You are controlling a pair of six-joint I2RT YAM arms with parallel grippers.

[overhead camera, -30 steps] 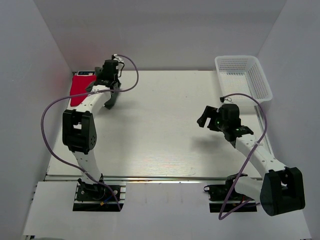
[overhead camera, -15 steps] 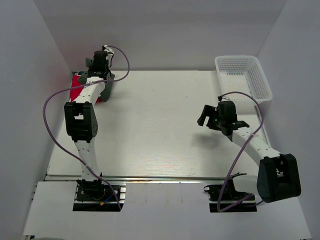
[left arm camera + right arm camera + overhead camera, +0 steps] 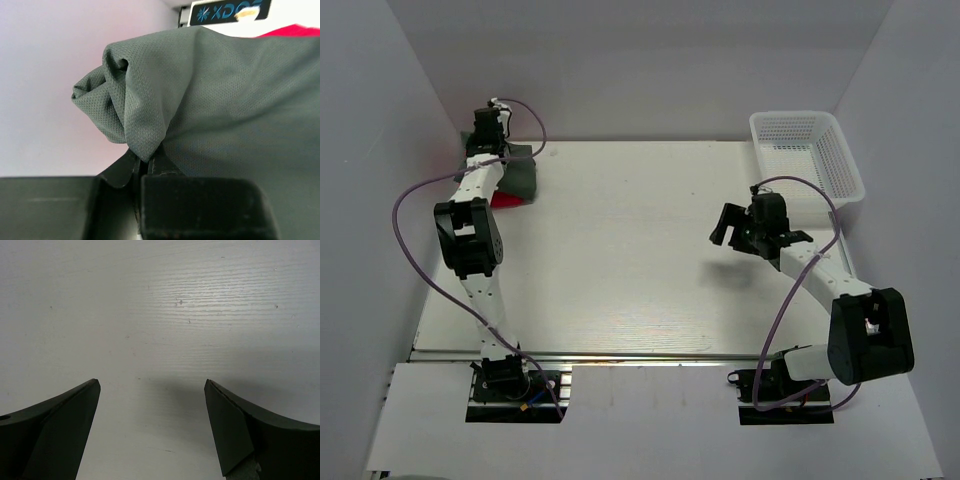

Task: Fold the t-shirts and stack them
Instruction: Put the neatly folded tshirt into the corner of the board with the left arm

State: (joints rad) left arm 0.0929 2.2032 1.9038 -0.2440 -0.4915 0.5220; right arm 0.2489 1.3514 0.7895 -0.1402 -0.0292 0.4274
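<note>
Through my left wrist camera I am reading one printed strip (image 3: 226, 11) at the top edge of the view. It is sitting just above the grey-green t-shirt (image 3: 225, 100), with a sliver of the red t-shirt (image 3: 295, 31) below its right end. The strip is showing blue-green capitals on a black ground inside a white border: a star-like sign, then "XDO", then a fourth letter I am not making out. A yellowish blot (image 3: 243, 13) is covering part of it, and the frame edge is cutting off the tops of the letters. I cannot tell what the strip is fastened to. I am finding nothing readable in the overhead view or through my right wrist camera.
</note>
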